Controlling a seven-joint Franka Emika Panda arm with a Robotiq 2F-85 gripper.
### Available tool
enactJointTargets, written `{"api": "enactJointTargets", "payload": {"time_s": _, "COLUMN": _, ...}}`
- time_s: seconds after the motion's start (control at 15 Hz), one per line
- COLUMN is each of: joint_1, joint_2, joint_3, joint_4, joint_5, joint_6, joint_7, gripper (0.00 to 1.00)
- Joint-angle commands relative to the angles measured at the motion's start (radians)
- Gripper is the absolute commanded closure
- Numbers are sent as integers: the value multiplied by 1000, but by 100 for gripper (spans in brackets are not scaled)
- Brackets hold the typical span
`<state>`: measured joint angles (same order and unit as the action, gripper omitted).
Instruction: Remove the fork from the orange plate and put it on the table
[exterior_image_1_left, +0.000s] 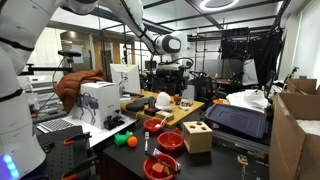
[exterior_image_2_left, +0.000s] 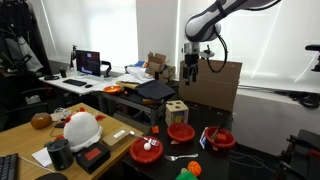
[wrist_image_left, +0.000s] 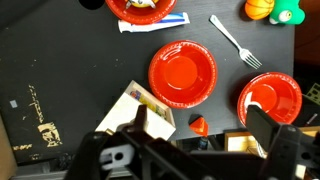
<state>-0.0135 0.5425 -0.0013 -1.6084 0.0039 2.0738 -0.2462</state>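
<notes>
Silver-grey fork (wrist_image_left: 235, 40) lies flat on the dark table (wrist_image_left: 60, 60), just beside the nearest orange plate (wrist_image_left: 182, 73) and touching no dish; in an exterior view it sits close to the table's camera-side edge. Gripper (wrist_image_left: 200, 120) hangs well above, jaws spread wide, grasping nothing. A second plate (wrist_image_left: 270, 100) and a wooden cube (wrist_image_left: 140, 108) lie beneath the claw. Judged hazards: the fork appears already off the plate, so a needless descent could strike the cube, or push the thin fork onto a rim or over the edge.
</notes>
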Motion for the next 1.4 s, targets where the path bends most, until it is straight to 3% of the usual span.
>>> {"api": "enactJointTargets", "payload": {"time_s": 0.0, "joint_1": -11, "joint_2": 0, "joint_3": 13, "joint_4": 3, "joint_5": -8, "joint_6": -3, "joint_7": 5, "gripper": 0}}
{"api": "enactJointTargets", "payload": {"time_s": 0.53, "joint_1": -11, "joint_2": 15, "joint_3": 12, "joint_4": 23, "joint_5": -10, "joint_6": -14, "joint_7": 6, "gripper": 0}}
{"api": "enactJointTargets", "payload": {"time_s": 0.93, "joint_1": 16, "joint_2": 186, "joint_3": 64, "joint_4": 191, "joint_5": 9, "joint_6": -26, "joint_7": 1, "gripper": 0}}
{"api": "enactJointTargets", "payload": {"time_s": 1.33, "joint_1": 92, "joint_2": 379, "joint_3": 114, "joint_4": 343, "joint_5": -17, "joint_6": -28, "joint_7": -8, "gripper": 0}}
